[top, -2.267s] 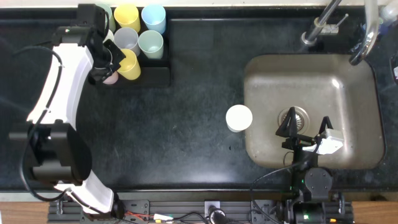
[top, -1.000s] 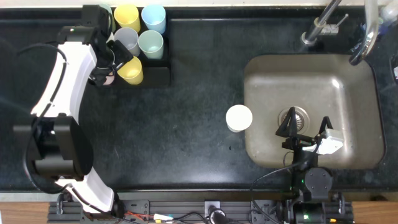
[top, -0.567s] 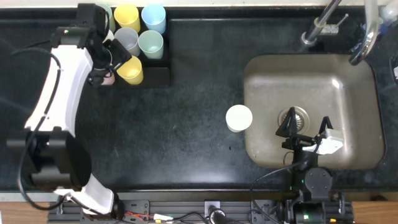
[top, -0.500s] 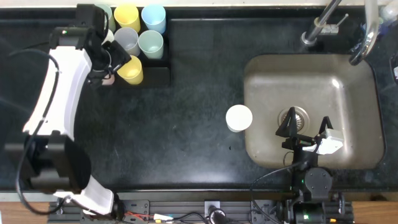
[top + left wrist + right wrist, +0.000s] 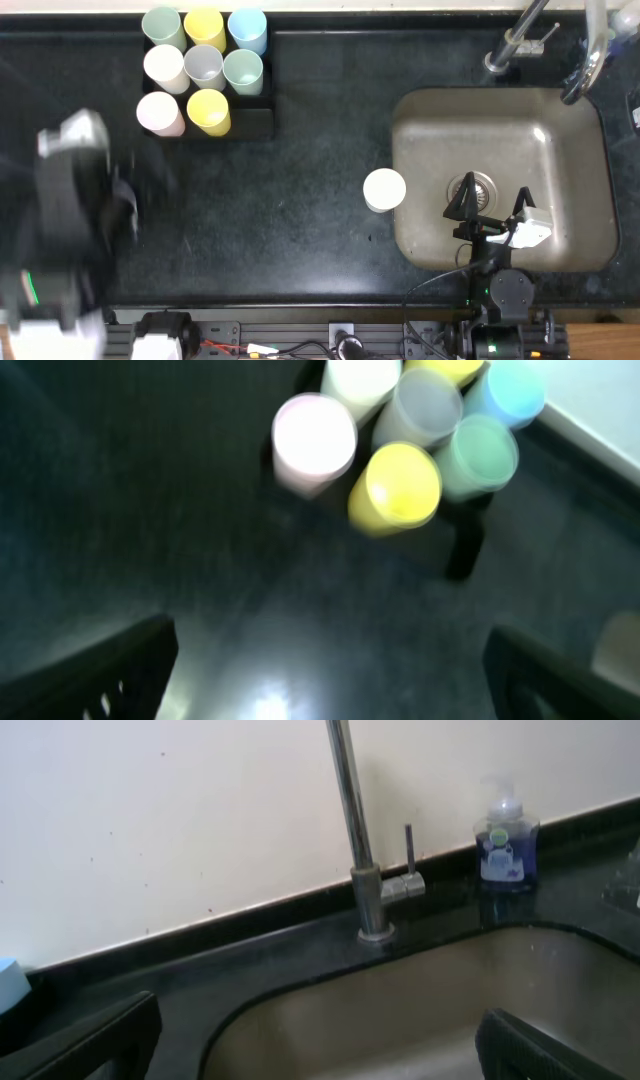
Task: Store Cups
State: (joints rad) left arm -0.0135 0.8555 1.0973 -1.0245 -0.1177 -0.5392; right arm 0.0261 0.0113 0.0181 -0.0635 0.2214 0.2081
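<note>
cup rack: black rack [image 5: 254, 120] at the counter's far left corner, packed with upright cups; a pink cup [image 5: 158, 112] and a yellow cup [image 5: 208, 110] in its near row
loose cup: a white cup [image 5: 384, 189] alone on the counter, just beside the sink [image 5: 420, 120]
open room: bare dark counter [image 5: 280, 230] between rack and white cup
left gripper [image 5: 330, 675]: spread, empty, near the rack; blurred from above, so its place is uncertain
right gripper [image 5: 490, 208]: spread, empty, over the basin, facing the tap [image 5: 350, 820] and a soap bottle [image 5: 508, 845]
</note>
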